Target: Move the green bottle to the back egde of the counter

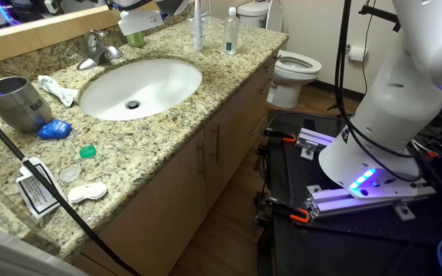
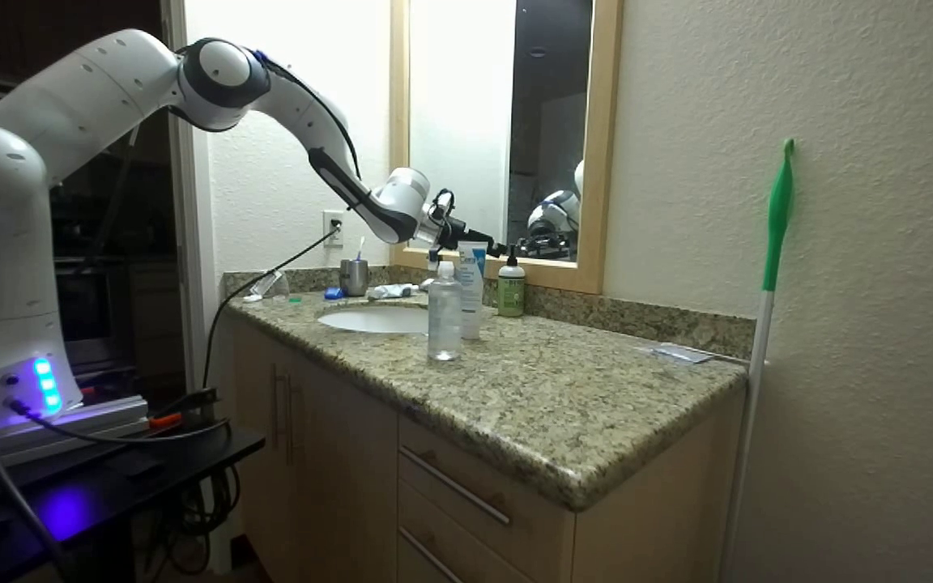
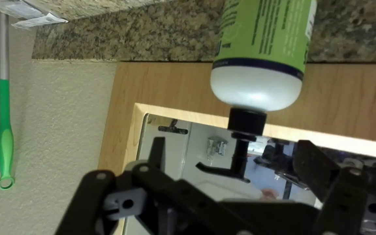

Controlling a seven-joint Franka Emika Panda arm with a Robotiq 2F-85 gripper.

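Note:
The green bottle has a green label, a white shoulder and a black pump. It stands upright near the backsplash on the speckled granite counter, below the mirror. In an exterior view only its green lower part shows clearly; a white flat piece covers the rest. In the wrist view, which stands upside down, the bottle hangs from the top with its pump pointing down. My gripper is open, its fingers on either side of the pump head and apart from it. My gripper also shows in an exterior view, beside the pump.
A white tube and a clear bottle stand near the green bottle. The faucet and oval sink lie beside it. A metal cup and toothpaste tube are farther along. The mirror frame rises behind.

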